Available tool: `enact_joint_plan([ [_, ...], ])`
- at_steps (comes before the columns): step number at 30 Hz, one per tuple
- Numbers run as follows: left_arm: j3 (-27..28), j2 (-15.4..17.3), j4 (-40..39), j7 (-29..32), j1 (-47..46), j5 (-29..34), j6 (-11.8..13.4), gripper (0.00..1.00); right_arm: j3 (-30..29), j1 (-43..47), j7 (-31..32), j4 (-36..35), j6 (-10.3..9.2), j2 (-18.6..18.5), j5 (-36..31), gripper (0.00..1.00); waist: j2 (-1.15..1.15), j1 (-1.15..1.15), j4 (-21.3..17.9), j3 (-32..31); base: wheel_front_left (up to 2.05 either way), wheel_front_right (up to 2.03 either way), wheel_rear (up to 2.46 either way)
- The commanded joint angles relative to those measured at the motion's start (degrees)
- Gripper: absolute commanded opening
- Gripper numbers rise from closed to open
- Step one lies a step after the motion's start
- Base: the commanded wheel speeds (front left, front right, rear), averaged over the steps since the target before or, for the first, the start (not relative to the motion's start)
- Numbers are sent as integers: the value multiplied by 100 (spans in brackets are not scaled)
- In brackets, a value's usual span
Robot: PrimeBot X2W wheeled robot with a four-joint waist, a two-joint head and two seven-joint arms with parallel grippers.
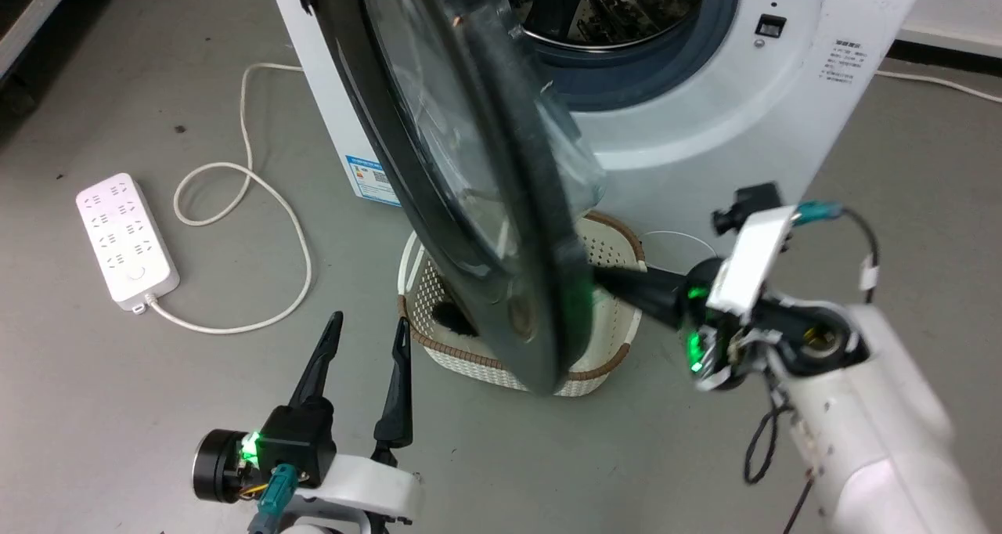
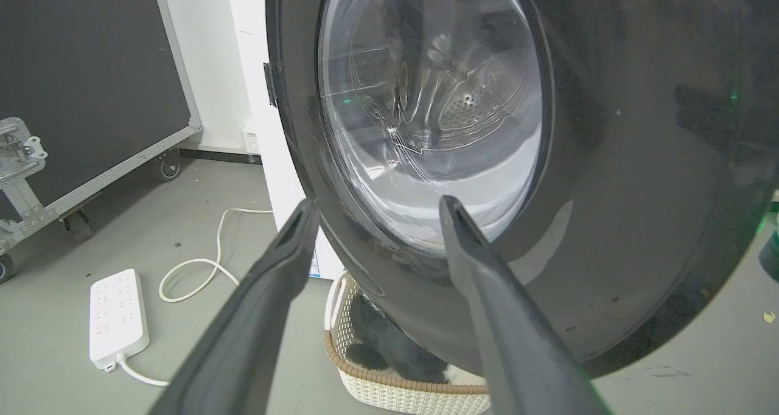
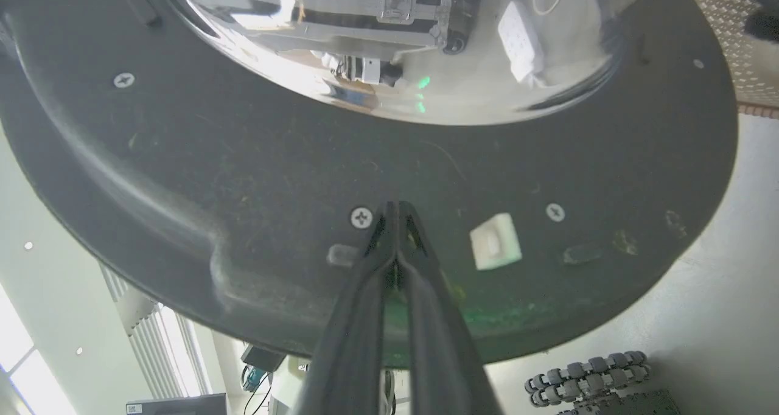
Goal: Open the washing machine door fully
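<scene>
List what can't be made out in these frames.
- Head view: right gripper tips hidden behind the washing machine door.
- Head, left wrist views: door covers most of the basket; dark item inside unidentifiable.
- Head view: door's top cut off by upper edge.

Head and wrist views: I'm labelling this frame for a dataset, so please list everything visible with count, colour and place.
Round glossy black washing machine door with clear glass bowl: one, black, partly open, over the basket.
White front-loading washing machine: one, white, behind the door.
Steel drum opening: one, grey-rimmed, in the machine's front.
Woven plastic basket with brown rim: one, white, on the floor under the door.
Power strip: one, white, floor left.
Cable: one, white, looped beside the strip.
Wheeled flight case: one, black, left of the machine.
Left gripper: one, dark, open, short of the door.
Right gripper: one, dark, shut, tips at the door's inner face.
</scene>
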Motion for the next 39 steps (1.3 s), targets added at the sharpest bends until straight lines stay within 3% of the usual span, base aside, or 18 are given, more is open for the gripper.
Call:
enact_joint_plan([
  [1, 1, 5, 20, -30, 74, 29, -23, 100, 155, 158, -57, -61, 10, 35, 123, 0, 0, 1, 17, -14, 0, 0, 0],
  [8, -58, 5, 92, -30, 88, -1, -47, 100, 916, 353, -629, -236, 10, 35, 507, 0, 0, 1, 57, -69, 0, 0, 0],
  [9, -50, 5, 96, -30, 96, -1, -51, 100, 939, 347, -751, -224, 10, 35, 473, 8, 0, 1, 50, -77, 0, 0, 0],
  [10, -43, 5, 102, -30, 104, 6, -63, 100, 938, 334, -889, -218, 10, 35, 403, 65, 0, 1, 37, -87, 0, 0, 0],
  [11, -32, 5, 109, -30, 111, 18, -83, 100, 929, 329, -1004, -206, 10, 23, 341, 100, 0, 1, 19, -108, 0, 0, 0],
  [14, 13, 5, 120, -30, 108, 31, -118, 100, 844, 320, -1474, -364, 10, -161, 44, 100, 0, 1, -63, -165, 0, 0, 0],
  [17, 61, 5, 96, -30, 75, -1, -125, 100, 769, 381, -2328, -840, 10, -571, -607, 100, 0, 1, -152, -250, 0, 0, 0],
  [22, 202, 5, 12, -30, 28, -26, -113, 100, 861, 757, -4343, -1721, 10, -1462, -2367, 100, 0, 1, -332, -462, 0, 0, 0],
  [27, 423, 5, -54, -30, 104, -47, -126, 100, 870, 1356, -6051, -2079, 10, -1971, -4167, 100, 0, 1, -550, -668, 0, 0, 0],
  [34, 508, 7, 8, -30, 248, -28, -288, 100, -56, 2291, -6411, -2833, 10, -1696, -6212, 100, 0, 1, -824, -760, 0, 0, 0],
  [38, 532, 6, 36, -30, 331, -14, -313, 100, -771, 2987, -6415, -3541, 10, -1137, -7328, 100, 0, 1, -895, -796, 0, 0, 0],
  [39, 519, 6, 58, -30, 392, 10, -325, 100, -1026, 3495, -6416, -3926, 10, -710, -7942, 100, 0, 1, -916, -820, 0, 0, 0],
])
